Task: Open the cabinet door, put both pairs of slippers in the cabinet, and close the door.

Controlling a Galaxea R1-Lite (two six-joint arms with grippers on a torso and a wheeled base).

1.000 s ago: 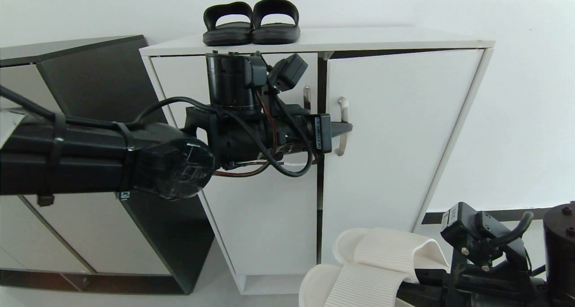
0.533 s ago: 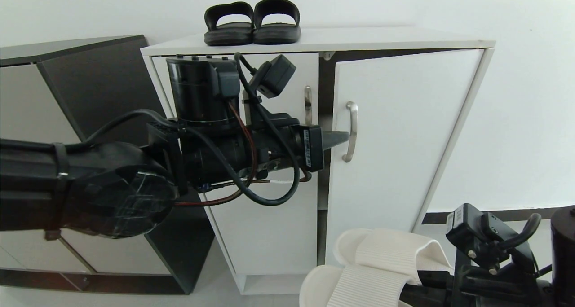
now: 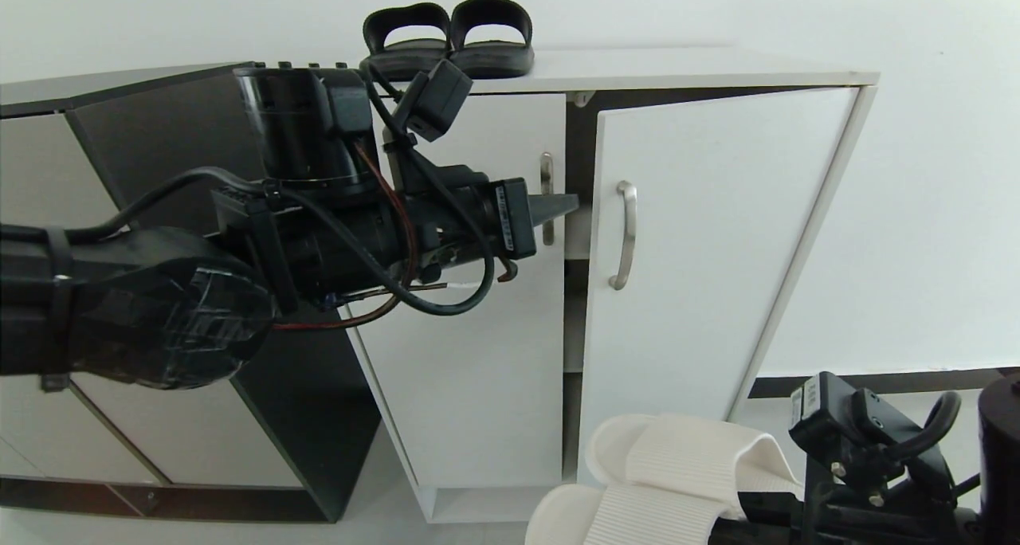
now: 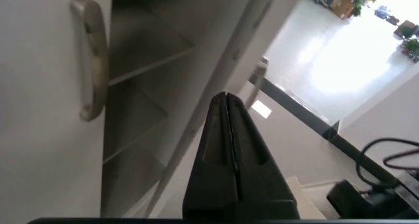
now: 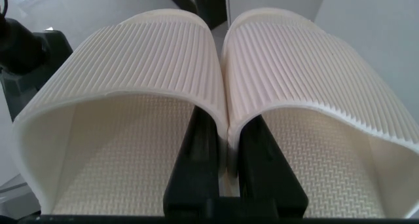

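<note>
Slippers of white ribbed foam hung low in front of the white two-door cabinet. The right end effector was clamped on the two adjoining strap walls, so the pair rode side by side. They looked light and soft, likely to flex and sag under a loose grip, though the ribbed texture should resist slipping. The pressed-together inner straps seemed the sensible hold for carrying both at once.

The black rubber slippers sat together on the cabinet's top, toward its left side. They would probably handle much the same, perhaps a little heavier and stiffer.

The right cabinet door stood partly ajar. Stiff and apparently hinged at its outer edge, it was best pulled by its curved metal handle. The left end effector, fingers together and holding nothing, hovered before the gap between the doors, just beside the left door's handle.
</note>
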